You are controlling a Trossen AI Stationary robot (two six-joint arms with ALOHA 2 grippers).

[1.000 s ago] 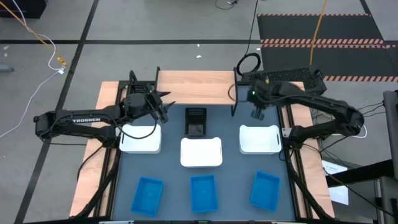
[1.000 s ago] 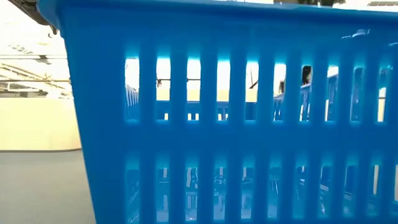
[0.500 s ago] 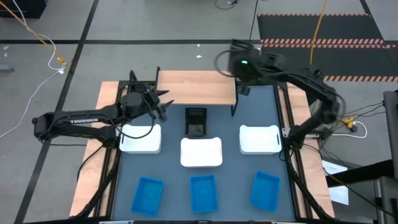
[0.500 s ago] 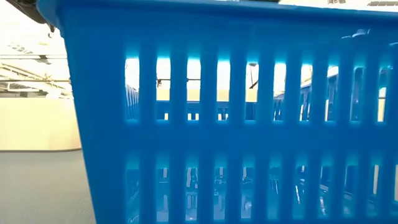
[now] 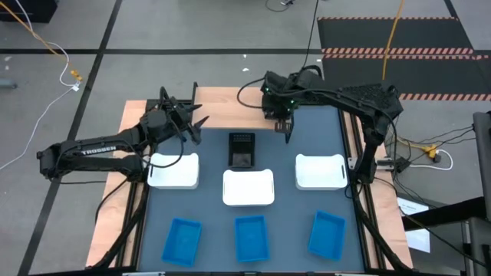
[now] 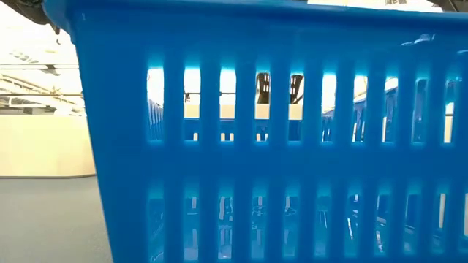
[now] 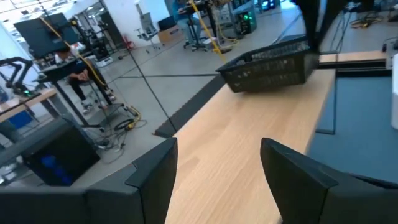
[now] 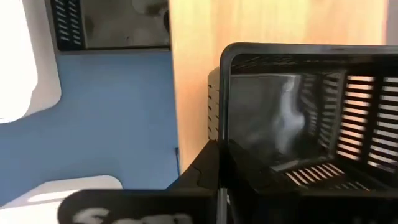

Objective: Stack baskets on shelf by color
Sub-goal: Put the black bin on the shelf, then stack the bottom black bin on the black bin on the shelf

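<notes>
The light-wood shelf [image 5: 238, 107] stands at the table's far edge. My right gripper [image 5: 281, 113] is shut on a black slotted basket [image 8: 292, 143] over the shelf's right end; the basket also shows in the left wrist view [image 7: 267, 68]. My left gripper [image 7: 217, 174] is open and empty above the shelf's left end [image 5: 192, 123]. Another black basket [image 5: 242, 149] stands on the table before the shelf. Three white baskets [image 5: 248, 186] stand in a row nearer, and three blue baskets [image 5: 252, 238] along the near edge. My right gripper holds the black basket by one end wall at its rim [image 8: 222, 124], coming from above. One finger [image 8: 202, 168] shows outside that wall; the other is hidden by the basket. The basket sits open side up, slightly tilted, at the shelf top; resting or just above, I cannot tell.
The low view is filled by the slotted wall of a blue basket [image 6: 278, 146] close to the camera. The shelf's black legs [image 5: 289, 130] stand at its ends. Cables and floor lie beyond the far edge. The shelf's middle [image 7: 249, 137] is bare wood.
My right gripper has swung from above the right white basket toward the table's far edge and then left, and now stands over the shelf's right end with the black basket. My left gripper has gone a little toward the far edge over the shelf's left end.
</notes>
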